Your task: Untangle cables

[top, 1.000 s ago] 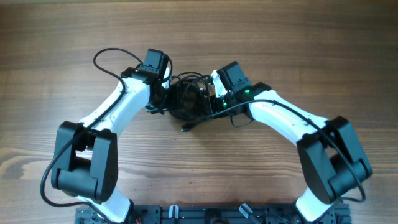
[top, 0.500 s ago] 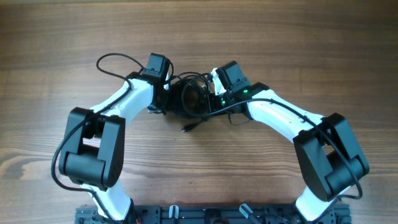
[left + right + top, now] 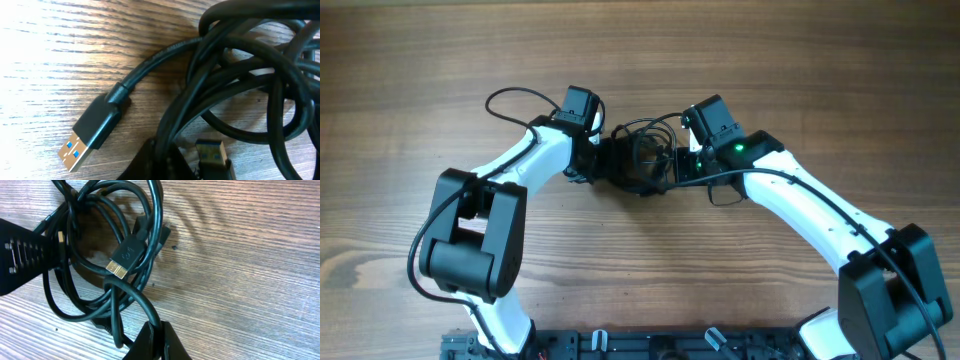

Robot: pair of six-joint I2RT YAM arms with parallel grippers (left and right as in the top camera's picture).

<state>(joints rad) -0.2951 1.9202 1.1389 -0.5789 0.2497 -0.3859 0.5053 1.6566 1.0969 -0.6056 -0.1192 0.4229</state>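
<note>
Black cables (image 3: 645, 152) tangled in one bunch mid-table (image 3: 800, 80), toward the far side, between both arms | left jaws: narrow, clamping a strand at bunch's left edge | right jaws: narrow, clamping a strand at its right edge | blue-tongued USB plug (image 3: 90, 134) lying flat on wood beside the loops
</note>
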